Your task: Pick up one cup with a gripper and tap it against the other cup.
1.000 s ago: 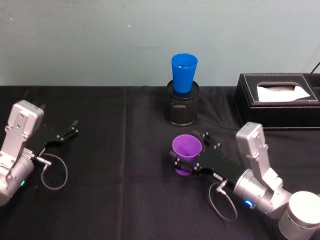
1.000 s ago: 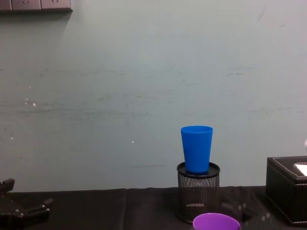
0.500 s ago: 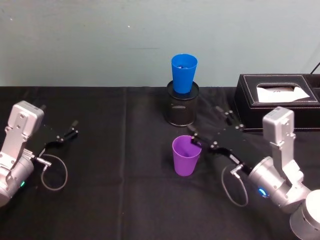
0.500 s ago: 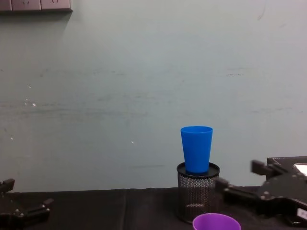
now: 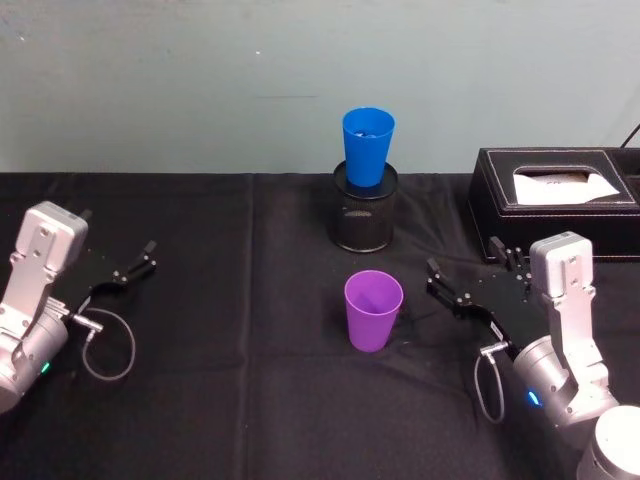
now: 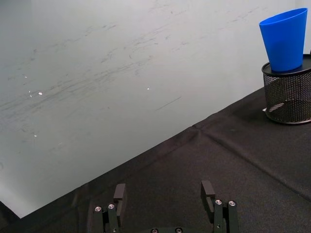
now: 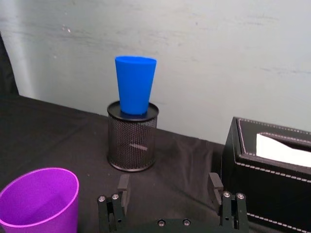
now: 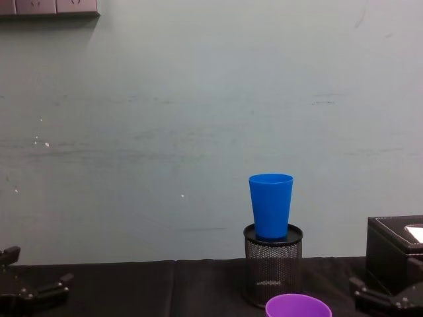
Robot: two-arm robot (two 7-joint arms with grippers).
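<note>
Since releasing the purple cup (image 5: 373, 309), the right end effector (image 5: 464, 277) has withdrawn, open, empty.

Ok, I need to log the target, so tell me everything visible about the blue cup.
The blue cup is a plain, smooth, tapered tumbler that looks like plastic, with no handle. It stands upright, mouth up, its narrow base set on the top of a black mesh holder near the wall, beyond the purple cup. No gripper touches it.
</note>
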